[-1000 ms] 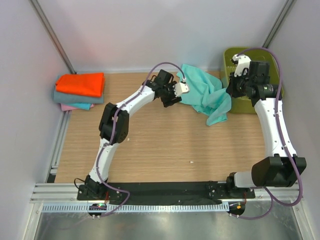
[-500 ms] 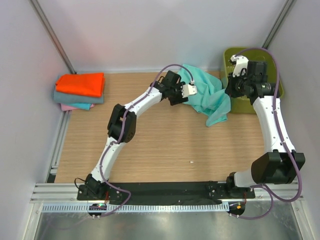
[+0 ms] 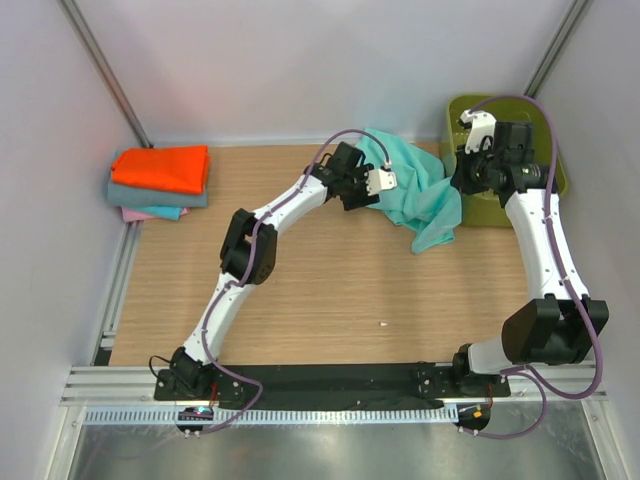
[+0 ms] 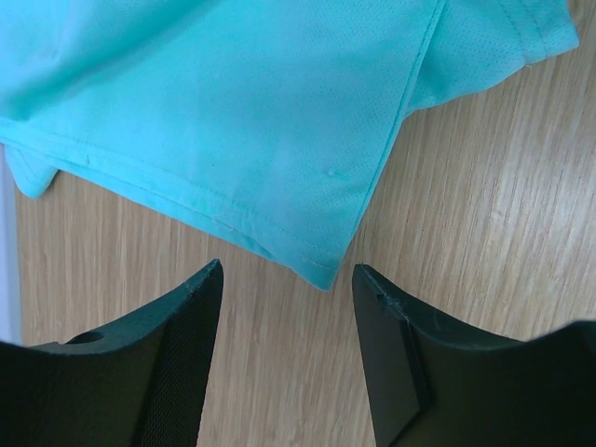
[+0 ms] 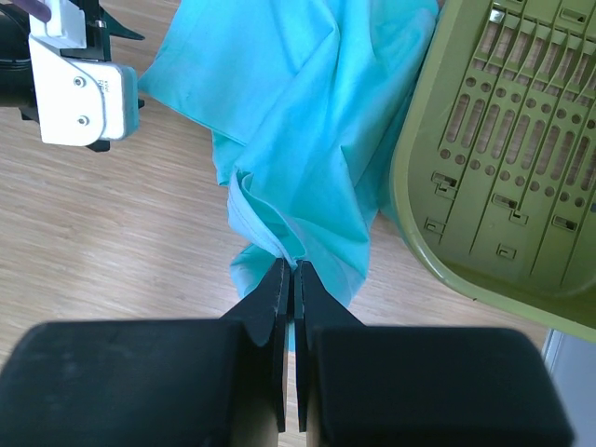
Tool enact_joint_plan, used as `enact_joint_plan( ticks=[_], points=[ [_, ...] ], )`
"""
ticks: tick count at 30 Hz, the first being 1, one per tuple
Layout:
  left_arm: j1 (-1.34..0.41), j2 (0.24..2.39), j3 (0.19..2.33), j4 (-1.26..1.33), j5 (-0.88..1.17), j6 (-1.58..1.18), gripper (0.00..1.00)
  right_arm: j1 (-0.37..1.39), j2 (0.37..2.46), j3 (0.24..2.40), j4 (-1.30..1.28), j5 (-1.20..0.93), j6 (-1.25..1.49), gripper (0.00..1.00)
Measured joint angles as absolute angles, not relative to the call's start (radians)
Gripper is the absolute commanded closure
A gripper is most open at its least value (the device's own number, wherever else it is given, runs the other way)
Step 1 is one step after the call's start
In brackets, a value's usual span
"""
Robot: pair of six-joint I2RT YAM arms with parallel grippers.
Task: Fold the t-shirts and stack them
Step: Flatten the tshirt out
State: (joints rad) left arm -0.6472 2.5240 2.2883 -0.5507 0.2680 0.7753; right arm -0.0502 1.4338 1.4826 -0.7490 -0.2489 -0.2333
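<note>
The mint-green t-shirt [image 3: 415,190] hangs crumpled at the back right of the table, beside the basket. My right gripper [image 5: 290,268] is shut on a fold of the mint-green t-shirt [image 5: 307,140] and holds it up; it shows in the top view [image 3: 462,178]. My left gripper [image 4: 284,279] is open and empty, low over the wood, its jaws on either side of a hemmed corner of the shirt [image 4: 242,121] without touching it. It shows in the top view [image 3: 372,190]. Orange [image 3: 162,167], grey-teal [image 3: 150,196] and pink [image 3: 140,213] folded shirts lie stacked at the back left.
The olive-green plastic basket [image 3: 556,178] stands at the back right corner, and its slotted inside shows in the right wrist view [image 5: 503,158]. White walls close the back and sides. A metal rail [image 3: 120,280] runs along the table's left edge.
My left gripper has moved right to the shirt's left edge. The right gripper has stayed nearly still, holding the shirt.
</note>
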Motion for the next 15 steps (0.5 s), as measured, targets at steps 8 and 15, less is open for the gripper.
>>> enact_joint_plan(
  ticks=[8,15],
  points=[
    [-0.650,2.526,2.288,-0.551,0.271,0.775,0.43,-0.054,1.441,1.483,-0.747,-0.249,-0.233,0.99],
    [-0.651,2.572,2.306,-0.560,0.271,0.776,0.47,-0.057,1.447,1.483,-0.736,-0.246,-0.233,0.99]
  ],
)
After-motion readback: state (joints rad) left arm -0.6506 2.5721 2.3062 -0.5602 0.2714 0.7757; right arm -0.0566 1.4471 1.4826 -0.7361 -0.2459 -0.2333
